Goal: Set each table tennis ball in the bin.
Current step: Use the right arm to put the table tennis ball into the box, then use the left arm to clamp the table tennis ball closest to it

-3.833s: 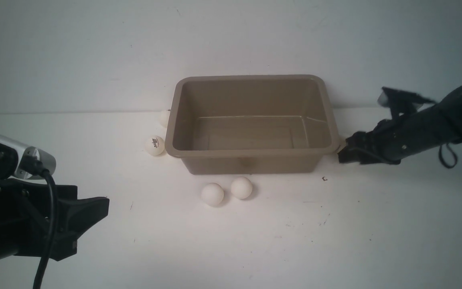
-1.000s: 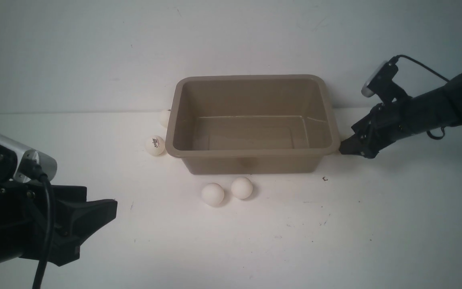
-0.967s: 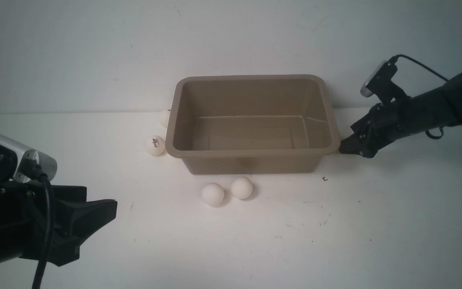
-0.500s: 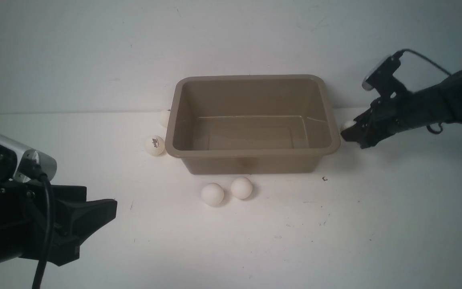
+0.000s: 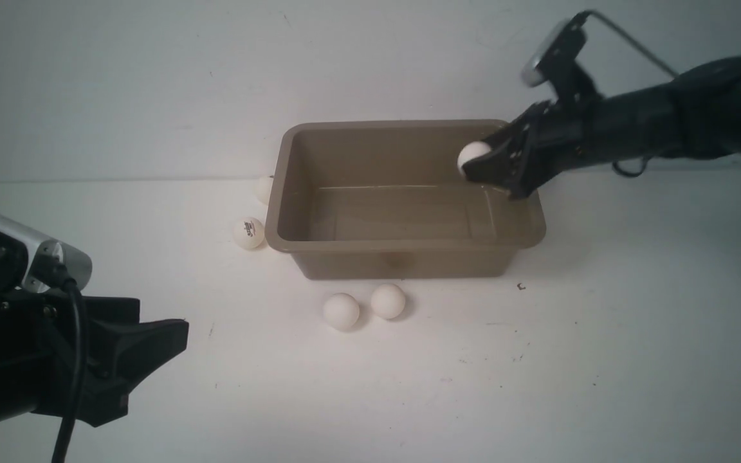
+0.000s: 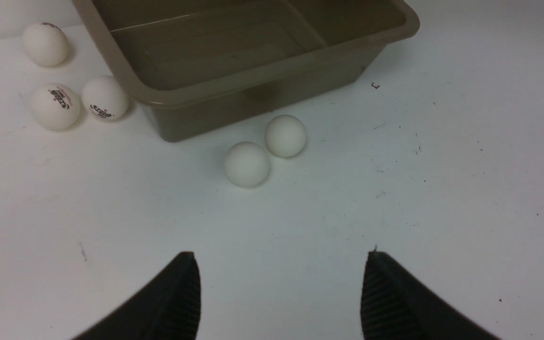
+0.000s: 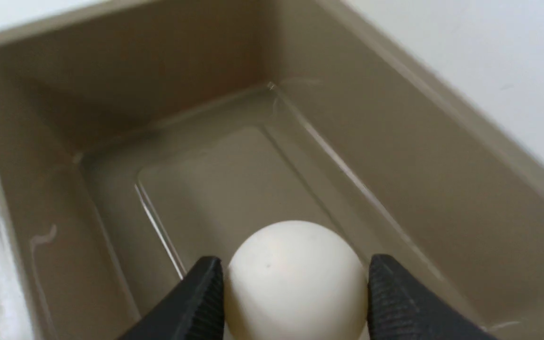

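One table tennis ball (image 5: 473, 154) is pinched between the partly closed fingers of the right end effector (image 5: 481, 161), upper right of the front view, above the right end of the empty bin (image 5: 402, 245). Letting go low and well inside the rim should stop it bouncing out. A second ball (image 5: 341, 312) and third ball (image 5: 388, 301) lie on the counter (image 5: 538, 373) below the bin. The left end effector (image 6: 281, 293) is open and empty, lower left.

R claw (image 5: 475, 166) high, fwd, in tight grip; L claw (image 6: 281, 264) higher (jaws apart)
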Robot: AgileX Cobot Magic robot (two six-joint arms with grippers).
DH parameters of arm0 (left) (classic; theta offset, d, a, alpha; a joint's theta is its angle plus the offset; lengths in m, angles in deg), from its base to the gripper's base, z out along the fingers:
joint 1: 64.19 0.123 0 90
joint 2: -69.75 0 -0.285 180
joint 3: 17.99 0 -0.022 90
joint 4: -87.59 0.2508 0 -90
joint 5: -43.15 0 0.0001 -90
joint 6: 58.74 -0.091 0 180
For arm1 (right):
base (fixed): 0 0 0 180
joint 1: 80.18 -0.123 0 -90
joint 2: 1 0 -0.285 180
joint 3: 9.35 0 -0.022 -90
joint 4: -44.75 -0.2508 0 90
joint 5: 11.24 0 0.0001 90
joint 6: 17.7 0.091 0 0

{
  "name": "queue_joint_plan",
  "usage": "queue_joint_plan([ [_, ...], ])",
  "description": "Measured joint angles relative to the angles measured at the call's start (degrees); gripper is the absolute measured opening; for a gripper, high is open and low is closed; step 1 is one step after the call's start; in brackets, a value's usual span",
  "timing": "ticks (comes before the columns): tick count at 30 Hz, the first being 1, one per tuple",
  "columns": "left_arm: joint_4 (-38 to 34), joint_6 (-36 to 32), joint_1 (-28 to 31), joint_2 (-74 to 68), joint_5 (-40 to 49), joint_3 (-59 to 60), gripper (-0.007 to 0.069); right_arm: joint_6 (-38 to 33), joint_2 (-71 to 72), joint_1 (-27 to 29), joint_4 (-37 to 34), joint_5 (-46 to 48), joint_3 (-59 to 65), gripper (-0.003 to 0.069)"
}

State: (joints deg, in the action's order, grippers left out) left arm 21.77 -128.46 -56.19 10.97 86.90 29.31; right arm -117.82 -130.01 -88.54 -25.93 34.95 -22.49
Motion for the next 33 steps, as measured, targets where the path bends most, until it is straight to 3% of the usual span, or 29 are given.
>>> queue_joint_plan([
  [3, 0.00, -1.17, 0.00, 0.00, 0.55, 0.00, 0.0419, 0.67, -0.91, -0.99, 0.00, -2.67, 0.00, 0.0364],
  [5, 0.00, -1.40, 0.00, -0.01, 1.03, 0.00, 0.0419, 1.37, -0.95, -1.00, -0.50, -4.15, 0.00, 0.0408],
  [9, 0.00, -1.77, 0.00, -0.06, 1.27, 0.00, 0.0419, 1.47, 0.09, -0.80, -2.47, -6.84, 0.00, 0.0568],
  [11, 0.00, -1.77, 0.00, -0.06, 1.27, 0.00, 0.0419, 1.47, 2.25, -0.11, -2.67, -7.84, 0.05, 0.0608],
  [16, -0.22, -1.77, 0.00, -0.24, 1.33, 0.00, 0.0419, 4.45, 12.08, 4.40, -2.00, -7.90, 0.11, 0.0603],
  [22, -1.85, -2.41, 0.00, -2.78, 1.44, 0.00, 0.0419, 11.96, 22.76, 10.84, 4.53, -5.20, 0.11, 0.0587],
  [25, -2.71, -5.47, 0.00, -5.86, 0.94, 0.00, 0.0419, 14.64, 24.25, 11.37, 8.24, -2.82, 0.11, 0.0587],
  [28, -8.00, -7.87, 0.00, -9.12, -1.23, -0.20, 0.0419, 16.78, 24.15, 11.37, 10.91, -0.71, 0.11, 0.0587],
  [33, -11.40, -7.83, 0.00, -13.85, -3.87, -4.80, 0.0419, 18.89, 23.19, 11.37, 12.10, 0.94, 0.15, 0.0587],
])
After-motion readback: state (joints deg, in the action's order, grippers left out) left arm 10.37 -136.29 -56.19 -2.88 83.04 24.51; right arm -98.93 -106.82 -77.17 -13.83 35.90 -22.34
